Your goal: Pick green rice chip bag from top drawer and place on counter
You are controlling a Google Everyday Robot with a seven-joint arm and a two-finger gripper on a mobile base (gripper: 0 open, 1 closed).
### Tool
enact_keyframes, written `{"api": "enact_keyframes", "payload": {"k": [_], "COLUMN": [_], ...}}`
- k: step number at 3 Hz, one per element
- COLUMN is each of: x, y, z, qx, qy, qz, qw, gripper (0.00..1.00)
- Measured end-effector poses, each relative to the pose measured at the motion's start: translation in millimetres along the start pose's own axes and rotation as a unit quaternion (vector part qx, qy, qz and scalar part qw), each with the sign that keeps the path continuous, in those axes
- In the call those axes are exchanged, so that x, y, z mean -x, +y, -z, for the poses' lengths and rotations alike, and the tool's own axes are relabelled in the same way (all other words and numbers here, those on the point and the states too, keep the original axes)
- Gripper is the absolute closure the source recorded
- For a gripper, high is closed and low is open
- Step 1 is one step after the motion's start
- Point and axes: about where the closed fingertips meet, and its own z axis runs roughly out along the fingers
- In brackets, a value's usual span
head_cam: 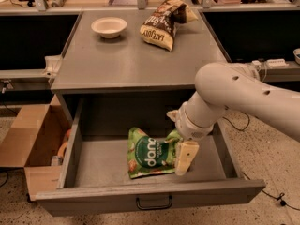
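The green rice chip bag (149, 156) lies flat on the floor of the open top drawer (93, 203), right of its middle. My gripper (184, 154) reaches down into the drawer from the right and sits at the bag's right edge, overlapping it. The white arm (234, 95) crosses above the drawer's right side. The grey counter (126, 62) is the cabinet top just behind the drawer.
A white bowl (108, 26) and a brown-and-cream chip bag (161, 25) sit at the back of the counter. An open cardboard box (28, 135) stands on the floor left of the drawer. Cables run on the floor at the right.
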Motion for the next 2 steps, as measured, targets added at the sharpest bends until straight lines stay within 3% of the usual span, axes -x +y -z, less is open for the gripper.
{"api": "enact_keyframes", "payload": {"k": [1,2], "x": [0.9,-0.9], "y": [-36.2,-47.7], "z": [-32.7,-64.9], "qx": [0.001,0.002], "qy": [-0.006,-0.001], "qz": [0.017,0.018], "qw": [0.9998,0.9998], "gripper": [0.00,0.00]}}
